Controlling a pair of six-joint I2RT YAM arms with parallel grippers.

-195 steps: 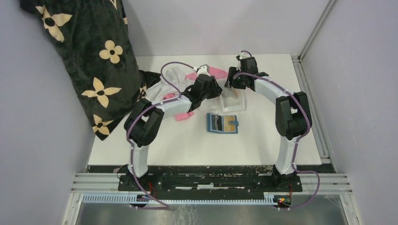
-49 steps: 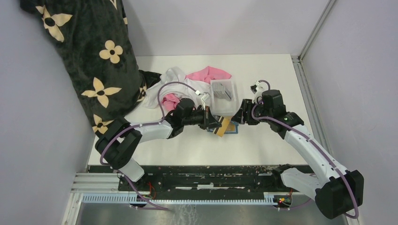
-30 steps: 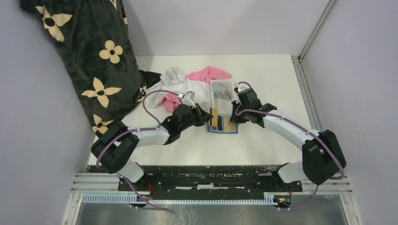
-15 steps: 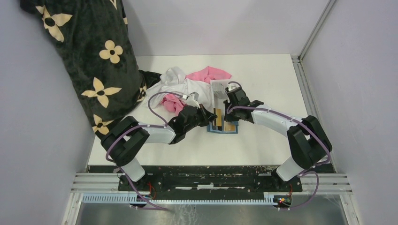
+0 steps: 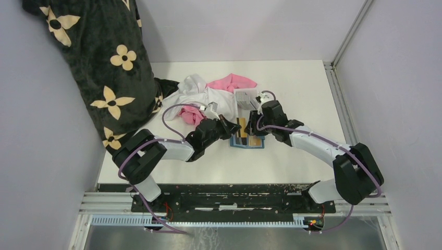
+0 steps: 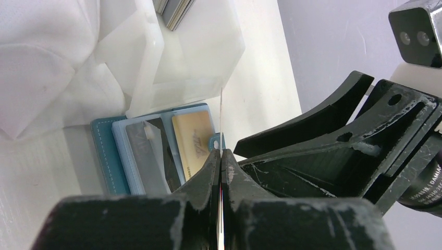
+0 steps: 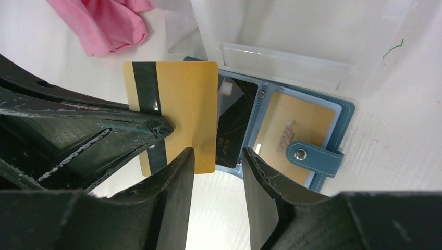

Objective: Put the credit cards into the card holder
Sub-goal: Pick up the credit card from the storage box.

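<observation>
The fingers of my left gripper (image 6: 220, 154) are squeezed tight on a gold card (image 7: 185, 109) with a dark stripe. The fingers of my right gripper (image 7: 217, 156) are apart and hold nothing. One corner of the card sits just ahead of the gap. Under the card, the blue wallet (image 7: 323, 156) lies open on the table (image 5: 302, 88). It has a dark card (image 7: 234, 120) and a tan card (image 7: 292, 130) in its pockets. At 12 o'clock from it is a clear box (image 7: 284, 65) with grey cards (image 6: 174, 8) inside. A pink cloth (image 7: 104, 26) and a white cloth (image 6: 47, 62) lie at 10 o'clock.

place: robot lab cell | cues: white table (image 5: 234, 166), grey walls (image 5: 234, 26), aluminium rail (image 5: 104, 202)
</observation>
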